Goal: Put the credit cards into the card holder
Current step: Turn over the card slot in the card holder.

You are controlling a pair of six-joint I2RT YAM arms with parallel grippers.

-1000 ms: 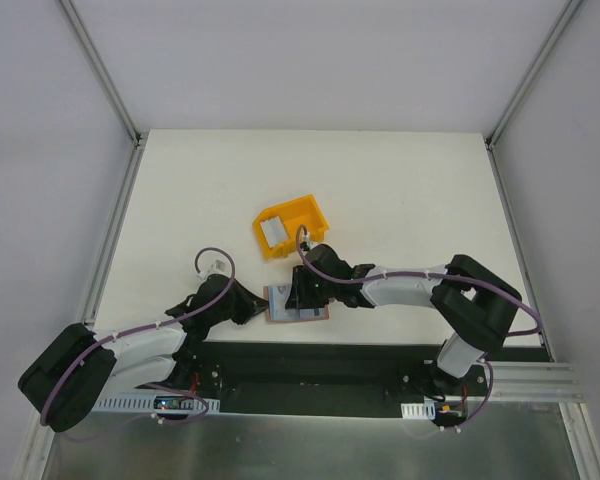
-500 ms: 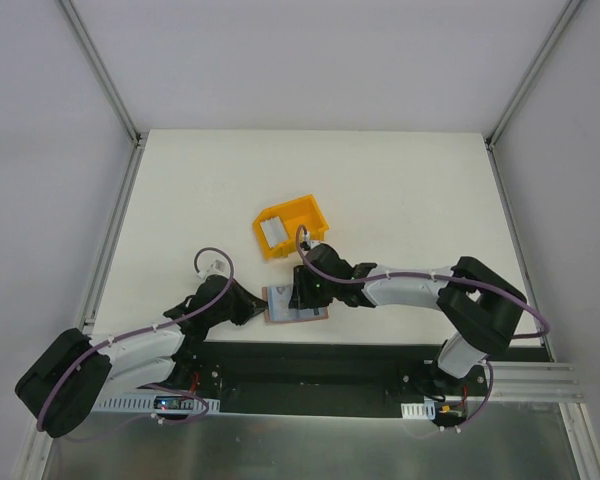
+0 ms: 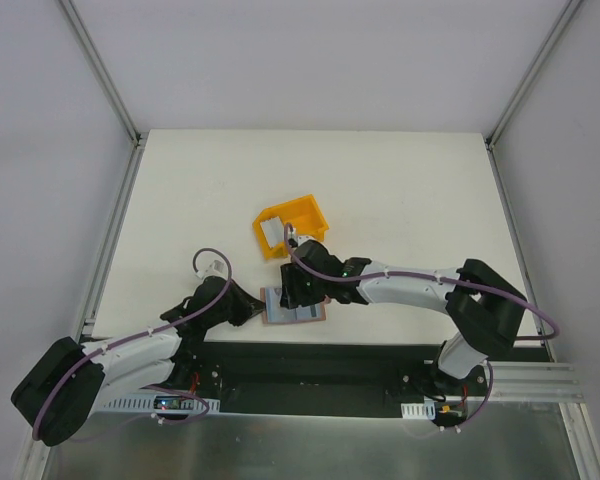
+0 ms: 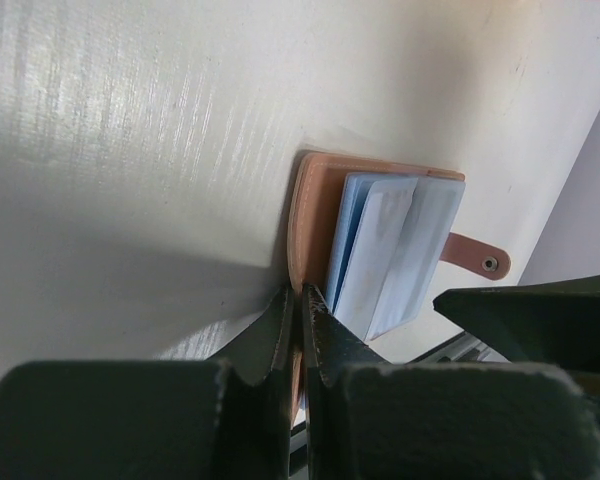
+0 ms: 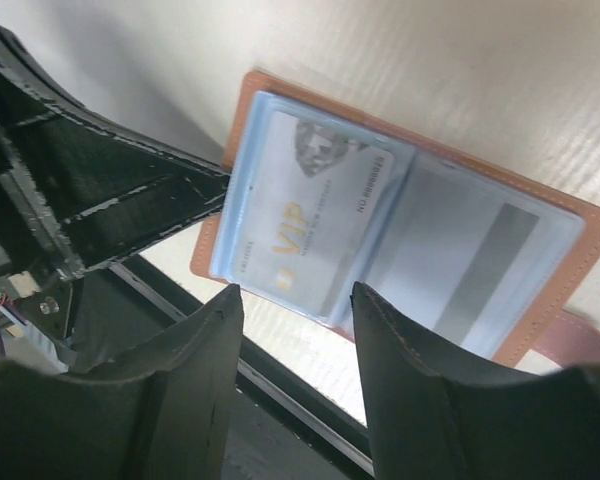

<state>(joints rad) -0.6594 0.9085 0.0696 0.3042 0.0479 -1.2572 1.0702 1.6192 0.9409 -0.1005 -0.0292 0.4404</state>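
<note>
At the near edge of a white table [image 3: 410,200], one brown card holder [image 3: 305,312] lies open and flat between two robot arms. Its single tab clasp [image 4: 478,258] juts from the side away from the left arm.

The left gripper [image 3: 257,311] is clenched on the holder's left border, its two fingers [image 4: 325,335] pressed together over the leather rim. The right gripper [image 3: 293,290] hangs directly above the open holder. Its two fingers [image 5: 195,370] are spread apart, with nothing caught between them.

Two credit cards [image 5: 310,215] sit in the holder's clear blue-tinted sleeves, one to each page. The VIP card [image 5: 320,200], pale with gold lettering, lies on the page nearer the left gripper. The striped card [image 5: 485,265], pale with one grey band, lies on the page by the clasp.

Just beyond the right gripper, one yellow bin [image 3: 310,215] stands on the table, apart from the holder. One more pale card [image 3: 271,232] rests inside the bin against its left wall. That makes three cards in sight: two in the holder and one in the bin.
</note>
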